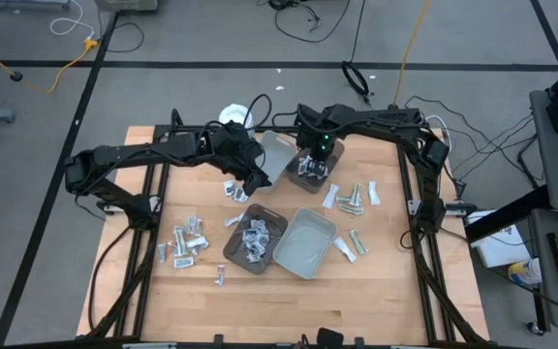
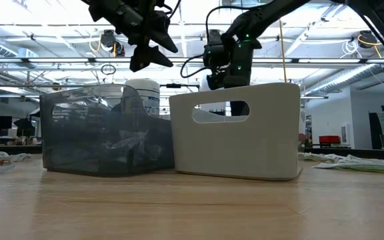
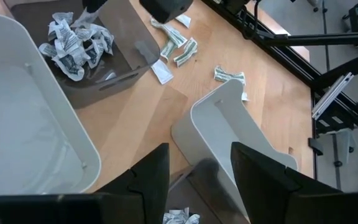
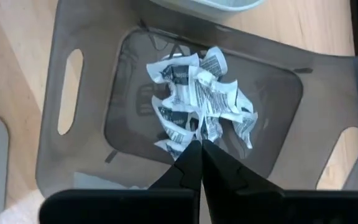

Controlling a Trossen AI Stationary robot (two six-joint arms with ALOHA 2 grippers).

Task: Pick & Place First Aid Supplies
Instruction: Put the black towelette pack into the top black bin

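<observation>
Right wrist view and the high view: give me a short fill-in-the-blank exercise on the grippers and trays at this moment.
1. The right gripper, its fingers ____, hangs over a brown tray of crumpled packets.
2. The left gripper has its fingers ____, with nothing between them.
3. In the high view, the number of trays on the table is ____.

Missing words: shut; open; four

Both arms reached inward toward the middle. The left claw hung with fingers parted and empty. The right claw pointed down, fingers pressed together.
</observation>
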